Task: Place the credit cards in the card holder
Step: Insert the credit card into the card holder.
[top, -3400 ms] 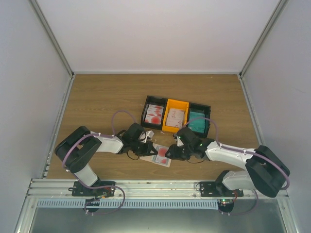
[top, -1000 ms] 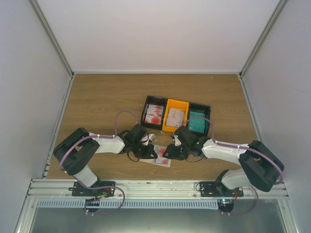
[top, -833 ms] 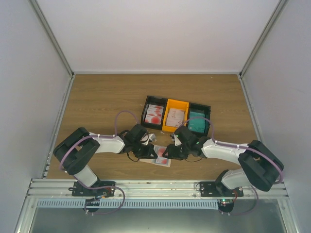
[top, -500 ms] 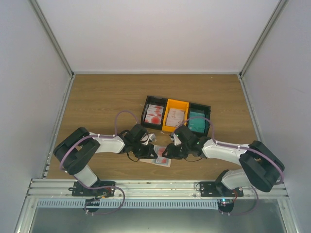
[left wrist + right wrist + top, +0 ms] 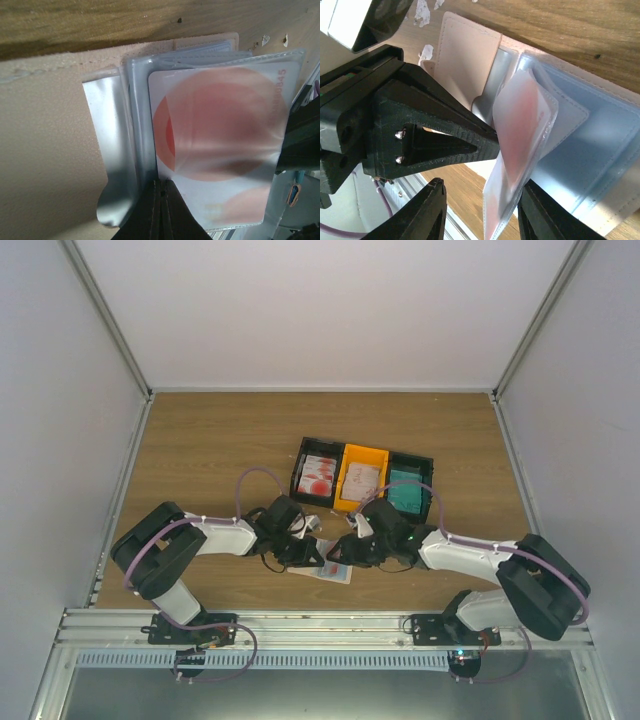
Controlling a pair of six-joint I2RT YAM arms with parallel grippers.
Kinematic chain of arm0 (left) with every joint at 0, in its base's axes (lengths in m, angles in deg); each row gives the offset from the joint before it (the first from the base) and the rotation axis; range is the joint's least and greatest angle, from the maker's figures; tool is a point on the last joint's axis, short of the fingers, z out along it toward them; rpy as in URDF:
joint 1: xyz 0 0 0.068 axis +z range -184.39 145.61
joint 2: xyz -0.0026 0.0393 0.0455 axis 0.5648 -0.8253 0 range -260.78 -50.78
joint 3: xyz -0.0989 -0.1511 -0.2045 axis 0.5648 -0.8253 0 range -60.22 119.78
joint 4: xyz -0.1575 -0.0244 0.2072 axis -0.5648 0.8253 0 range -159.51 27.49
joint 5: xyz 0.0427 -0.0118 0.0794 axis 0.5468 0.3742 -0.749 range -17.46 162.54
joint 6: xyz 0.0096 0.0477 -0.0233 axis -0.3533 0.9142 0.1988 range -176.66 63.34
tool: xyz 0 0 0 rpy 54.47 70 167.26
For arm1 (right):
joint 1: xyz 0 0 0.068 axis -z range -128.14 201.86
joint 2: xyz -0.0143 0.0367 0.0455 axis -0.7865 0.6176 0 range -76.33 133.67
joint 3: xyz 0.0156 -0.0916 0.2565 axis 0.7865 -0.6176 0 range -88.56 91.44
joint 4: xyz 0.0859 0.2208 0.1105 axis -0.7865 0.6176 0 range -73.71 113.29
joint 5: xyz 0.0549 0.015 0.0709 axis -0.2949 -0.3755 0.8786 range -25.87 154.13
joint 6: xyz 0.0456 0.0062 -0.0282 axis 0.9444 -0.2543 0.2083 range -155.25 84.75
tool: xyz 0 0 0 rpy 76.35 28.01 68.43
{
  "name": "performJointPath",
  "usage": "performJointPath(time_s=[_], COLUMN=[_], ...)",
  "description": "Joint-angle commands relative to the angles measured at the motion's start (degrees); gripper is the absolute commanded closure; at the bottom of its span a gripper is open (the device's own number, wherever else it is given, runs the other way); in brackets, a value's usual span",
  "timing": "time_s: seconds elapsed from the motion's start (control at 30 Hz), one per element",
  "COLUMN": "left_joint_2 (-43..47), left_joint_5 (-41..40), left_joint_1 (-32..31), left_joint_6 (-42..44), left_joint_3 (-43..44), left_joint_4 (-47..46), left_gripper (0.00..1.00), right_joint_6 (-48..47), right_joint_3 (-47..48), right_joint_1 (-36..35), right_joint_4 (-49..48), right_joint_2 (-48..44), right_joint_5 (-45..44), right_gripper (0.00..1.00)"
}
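Note:
The beige card holder lies open on the wood between both arms, its clear sleeves fanned up. A white credit card with red blotches sits inside one sleeve. My left gripper is shut, tips pressed at the base of the sleeves beside that card; from above the left gripper is at the holder's left half. My right gripper is open, its jaws standing either side of the raised sleeve, which leans near the right finger. In the top view the right gripper is over the holder's right side.
Behind the holder stands a black-and-orange three-bin tray with red-blotched cards, pale cards and teal cards. Small white scraps lie on the wood by the holder. The metal rail runs along the near edge.
The right gripper has edged left over the holder and its jaws have spread a little. The left gripper has stayed shut in the same spot.

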Motion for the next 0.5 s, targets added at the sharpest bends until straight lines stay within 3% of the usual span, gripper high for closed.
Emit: performJointPath(time_s=[0.0,0.33,0.47], left_joint_2=[-3.50,-2.06,0.57], left_joint_5=[-9.93,-9.06,-9.07], left_joint_1=[0.03,-0.02,-0.02], left_joint_6=[1.04,1.08,0.95], left_joint_3=[-2.55,-2.66,-2.76], left_joint_4=[3.23,2.53,2.54], left_gripper=[1.00,1.00,0.94], right_joint_6=[1.20,0.24,-0.56], right_joint_3=[-0.94,-0.33,0.74], right_joint_1=[0.22,0.21,0.24], right_joint_4=[-5.06,-4.80,-3.92], right_joint_2=[-0.03,1.99,2.91], right_joint_5=[1.84,0.28,-0.50], right_gripper=[0.62,0.73,0.80])
